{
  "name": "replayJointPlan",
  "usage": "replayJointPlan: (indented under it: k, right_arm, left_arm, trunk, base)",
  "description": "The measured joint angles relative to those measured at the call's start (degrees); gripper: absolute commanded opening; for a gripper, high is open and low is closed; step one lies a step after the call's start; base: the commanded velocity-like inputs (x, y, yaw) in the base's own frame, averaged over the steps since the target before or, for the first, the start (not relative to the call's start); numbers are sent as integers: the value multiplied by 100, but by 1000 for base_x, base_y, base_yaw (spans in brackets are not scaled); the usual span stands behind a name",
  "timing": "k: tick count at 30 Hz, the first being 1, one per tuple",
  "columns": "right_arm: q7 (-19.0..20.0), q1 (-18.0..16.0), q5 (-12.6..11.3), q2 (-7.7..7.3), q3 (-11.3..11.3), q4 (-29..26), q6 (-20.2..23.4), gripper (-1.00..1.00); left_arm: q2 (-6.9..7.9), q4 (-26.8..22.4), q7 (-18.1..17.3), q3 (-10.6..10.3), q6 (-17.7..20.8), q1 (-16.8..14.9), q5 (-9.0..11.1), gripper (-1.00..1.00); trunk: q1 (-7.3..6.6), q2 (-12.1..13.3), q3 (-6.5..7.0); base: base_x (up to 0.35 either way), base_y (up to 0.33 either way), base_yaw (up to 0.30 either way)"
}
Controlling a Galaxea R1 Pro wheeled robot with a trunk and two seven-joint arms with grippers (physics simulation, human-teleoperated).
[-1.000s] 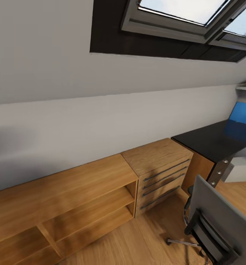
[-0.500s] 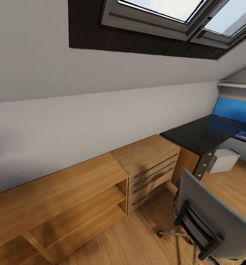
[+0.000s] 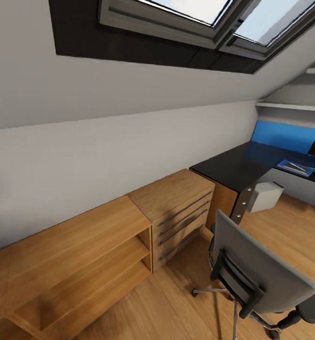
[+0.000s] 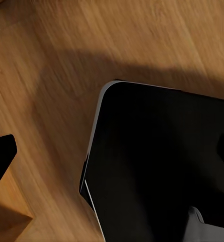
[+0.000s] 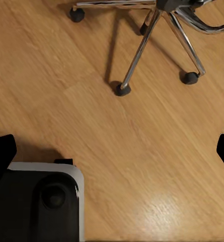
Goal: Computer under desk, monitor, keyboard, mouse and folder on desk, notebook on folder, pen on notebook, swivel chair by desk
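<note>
Your head view gives you the chair (image 3: 259,276) with its back toward you, just short of the desk (image 3: 235,167), whose far wing carries the notebook (image 3: 295,166) lengthwise; the computer (image 3: 266,195) sits under it. Your right wrist view adds the chair's chrome base (image 5: 157,30) on the floor (image 5: 142,146), fingertips spread wide; the left gripper's state you cannot tell

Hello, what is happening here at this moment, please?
Nothing is being handled now; the robot is on its way through the bedroom. In the head view the swivel chair stands on the wooden floor in front of the desk, its back toward the camera. The computer sits under the desk, and the blue notebook lies on the desk top. The right wrist view looks down at the chair's chrome base.
</note>
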Motion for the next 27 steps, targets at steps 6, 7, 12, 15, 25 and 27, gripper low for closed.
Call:
replayJointPlan:
  k: [6,7,12,15,25,27]
  right_arm:
    - [0,0,0,0,0,0,0,100]
    - [0,0,0,0,0,0,0,100]
    - [0,0,0,0,0,0,0,100]
    - [0,0,1,0,0,0,1,100]
    - [1,0,0,0,0,0,9,100]
    - [1,0,0,-1,1,0,10,100]
  left_arm:
    - [4,0,0,0,0,0,0,100]
    - [5,0,0,0,0,0,0,100]
    - [6,0,1,2,0,0,5,100]
    - [6,-1,3,4,0,0,7,100]
    - [7,-1,7,6,0,1,9,100]
    - [7,-1,6,4,0,1,7,100]
  trunk:
    - [0,0,-22]
    - [0,0,-23]
    - [0,-1,-18]
    - [0,0,-9]
    - [0,-1,-2]
    - [-1,-1,-2]
  base:
    - [0,0,-247]
    - [0,0,-266]
    - [0,0,-236]
    - [0,0,-131]
    - [10,22,-70]
    - [136,178,-210]
